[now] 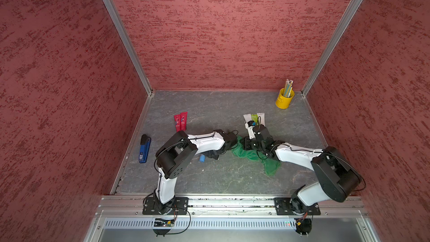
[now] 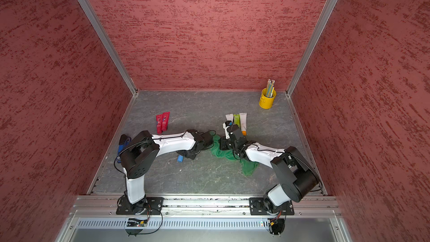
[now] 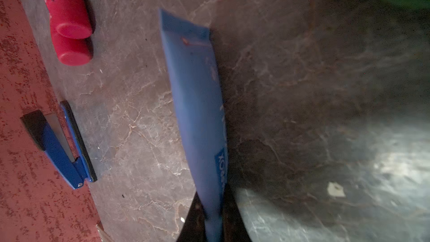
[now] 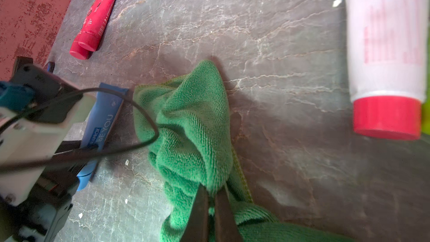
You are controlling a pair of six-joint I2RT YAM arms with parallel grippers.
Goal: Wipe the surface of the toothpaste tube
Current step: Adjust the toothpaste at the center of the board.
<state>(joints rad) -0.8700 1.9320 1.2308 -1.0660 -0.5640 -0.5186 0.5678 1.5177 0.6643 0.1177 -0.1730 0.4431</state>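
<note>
The left gripper [image 3: 213,219] is clenched on the blue toothpaste tube [image 3: 197,103] near its cap. That grip probably leaves the long flat body and crimped end free for wiping. In both top views only the blue cap [image 1: 202,158] shows beneath the wrist, just off the centre of the tabletop [image 1: 209,178] toward 8 o'clock.

The right gripper [image 4: 210,208] is pinched tight on a bunched fold of the green microfibre cloth [image 4: 193,124]. A soft pad therefore sticks out past the fingertips, and the rest of the cloth trails on the table toward 4 o'clock. The cloth sits at the tube's 3 o'clock. In the right wrist view its tip lies just beside the crimped end, but a cable crosses there, so I cannot tell whether they touch.

Two red tubes [image 1: 181,123] at 10 o'clock and a blue stapler [image 1: 144,148] at 9 o'clock lie well apart from this work.
</note>
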